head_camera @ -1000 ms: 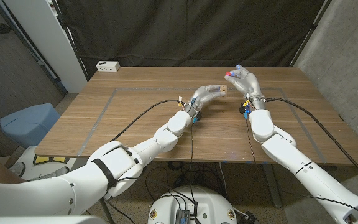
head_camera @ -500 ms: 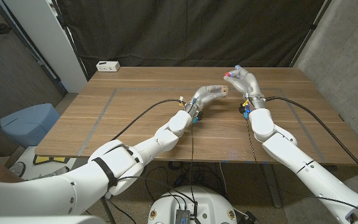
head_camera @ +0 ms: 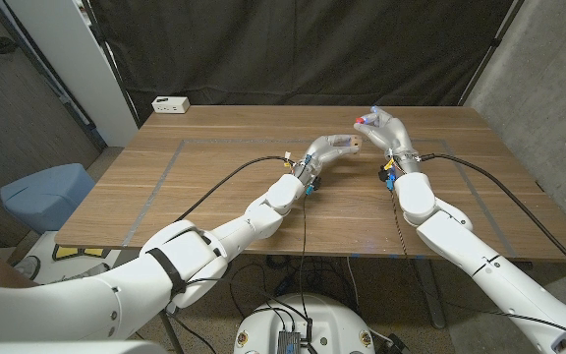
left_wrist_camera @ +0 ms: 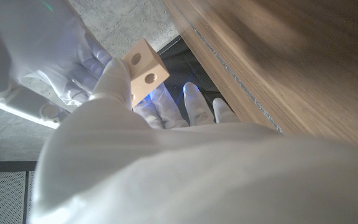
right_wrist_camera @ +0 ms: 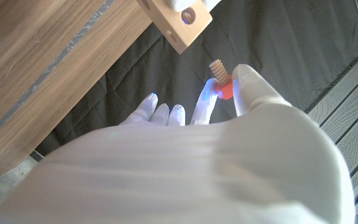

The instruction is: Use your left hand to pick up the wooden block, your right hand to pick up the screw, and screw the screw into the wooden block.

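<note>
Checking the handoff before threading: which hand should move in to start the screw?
Probably the right hand: it pinches the screw, tip aimed near the wooden block that the left hand holds.

A wooden table [head_camera: 214, 187] with pale tape lines [head_camera: 170, 162] marked on its top stands before a black curtain [head_camera: 303, 49]. A small white box [head_camera: 170, 103] sits at the table's far corner, well off to the left of the left hand and farther back. On the floor off the table's left edge, nearer than that hand, is a blue bin [head_camera: 42, 192]; a grey wall [head_camera: 548, 88] rises beyond the right hand's side.
</note>
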Robot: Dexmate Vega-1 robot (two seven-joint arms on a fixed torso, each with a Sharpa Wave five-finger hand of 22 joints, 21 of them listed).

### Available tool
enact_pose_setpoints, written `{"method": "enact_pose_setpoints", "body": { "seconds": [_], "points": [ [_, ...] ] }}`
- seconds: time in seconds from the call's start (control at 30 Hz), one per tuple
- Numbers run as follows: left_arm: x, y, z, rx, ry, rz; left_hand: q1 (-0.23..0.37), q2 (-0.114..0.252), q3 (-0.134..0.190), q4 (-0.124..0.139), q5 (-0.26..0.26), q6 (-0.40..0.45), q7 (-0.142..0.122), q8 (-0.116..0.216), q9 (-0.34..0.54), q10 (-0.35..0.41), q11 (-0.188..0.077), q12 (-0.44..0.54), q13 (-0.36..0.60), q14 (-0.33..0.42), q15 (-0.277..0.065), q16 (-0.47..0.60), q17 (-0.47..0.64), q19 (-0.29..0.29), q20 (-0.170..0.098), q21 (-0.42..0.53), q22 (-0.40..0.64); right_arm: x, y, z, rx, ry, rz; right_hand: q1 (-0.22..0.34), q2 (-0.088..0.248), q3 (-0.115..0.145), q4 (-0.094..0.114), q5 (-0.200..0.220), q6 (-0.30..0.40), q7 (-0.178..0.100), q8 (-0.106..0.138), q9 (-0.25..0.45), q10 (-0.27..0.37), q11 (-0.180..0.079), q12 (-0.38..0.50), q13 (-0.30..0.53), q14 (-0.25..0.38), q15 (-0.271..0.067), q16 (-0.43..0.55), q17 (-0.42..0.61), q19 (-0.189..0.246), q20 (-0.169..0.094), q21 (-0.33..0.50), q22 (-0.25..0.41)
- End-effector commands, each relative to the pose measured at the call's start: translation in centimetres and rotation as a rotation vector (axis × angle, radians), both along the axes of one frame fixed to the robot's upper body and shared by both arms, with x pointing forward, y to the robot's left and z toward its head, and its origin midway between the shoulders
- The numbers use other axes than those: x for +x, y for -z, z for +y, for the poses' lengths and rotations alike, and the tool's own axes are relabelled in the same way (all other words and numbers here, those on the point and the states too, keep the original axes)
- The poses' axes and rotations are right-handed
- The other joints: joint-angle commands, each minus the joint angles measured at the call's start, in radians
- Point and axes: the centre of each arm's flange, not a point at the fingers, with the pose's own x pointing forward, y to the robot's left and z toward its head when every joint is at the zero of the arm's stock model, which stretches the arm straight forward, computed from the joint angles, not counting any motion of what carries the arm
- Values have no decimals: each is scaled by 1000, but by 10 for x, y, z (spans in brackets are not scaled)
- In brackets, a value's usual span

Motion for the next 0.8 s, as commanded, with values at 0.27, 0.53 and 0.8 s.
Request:
{"method": "enact_pose_setpoints", "body": {
  "seconds": [0.27, 0.53, 0.8],
  "points": [
    [1, 0, -1, 5, -5, 0, -2, 9, 2, 4, 4, 10, 0, 7, 5, 11, 0, 1, 2, 12, -119, -5, 0, 7, -2, 3, 6, 3, 7, 0, -6, -3, 26, -1, 3, -5, 0, 8, 0, 1, 0, -3, -7, -1, -1, 4, 1, 2, 3, 1, 4, 5, 3, 3],
    [2, 1, -2, 3, -3, 5, -3, 11, 2, 5, 4, 10, -2, 7, 5, 11, 0, 0, 3, 12, -119, -6, 0, 6, -3, 3, 6, 4, 9, 0, -8, -2, 33, -3, 4, -7, 1, 10, 0, 3, 1, -7, -6, 3, 0, 4, 1, 2, 4, 2, 4, 4, 3, 3],
    [3, 0, -3, 7, -2, 8, -3, 11, 2, 5, 5, 8, -1, 6, 5, 12, 0, 0, 3, 12, -119, -6, 0, 6, -2, 3, 6, 6, 10, 0, -6, -3, 40, -4, 4, -9, 1, 13, -4, 3, 0, -11, -9, 3, -1, 4, 2, 0, 4, 2, 3, -1, 2, 3]
  ]
}}
